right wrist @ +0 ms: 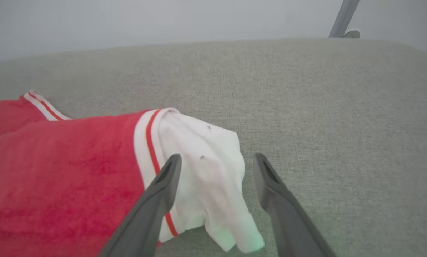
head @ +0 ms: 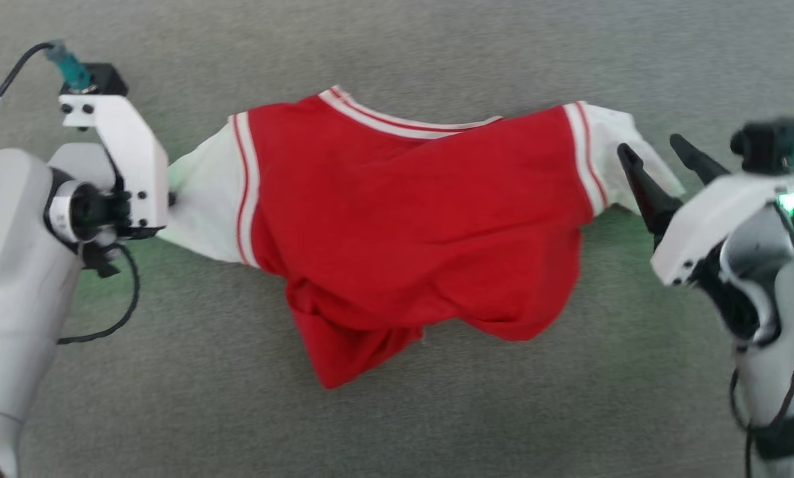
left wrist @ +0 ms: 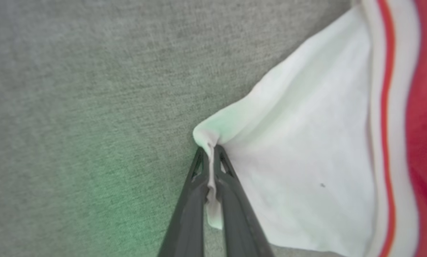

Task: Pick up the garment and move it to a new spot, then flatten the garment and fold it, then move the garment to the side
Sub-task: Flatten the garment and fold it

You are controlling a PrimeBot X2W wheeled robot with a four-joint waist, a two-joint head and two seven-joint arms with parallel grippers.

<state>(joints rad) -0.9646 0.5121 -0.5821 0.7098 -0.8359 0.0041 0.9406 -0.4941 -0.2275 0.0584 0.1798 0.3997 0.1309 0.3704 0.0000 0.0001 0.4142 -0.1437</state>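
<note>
The garment (head: 410,219), a red jersey with white sleeves and red-white striped trim, lies spread sideways on the grey cloth surface, its lower hem bunched toward me. My left gripper (left wrist: 210,151) is shut on the tip of the left white sleeve (left wrist: 306,171), with a pinch of white fabric between its dark fingers; in the head view its fingers are hidden behind the white wrist bracket (head: 131,166). My right gripper (head: 649,149) stands open over the right white sleeve (right wrist: 206,171), one finger on each side of the sleeve's end (head: 613,143).
Grey fabric surface (head: 397,411) extends all around the jersey. A pale wall and a grey metal leg (right wrist: 343,18) rise beyond its far edge in the right wrist view.
</note>
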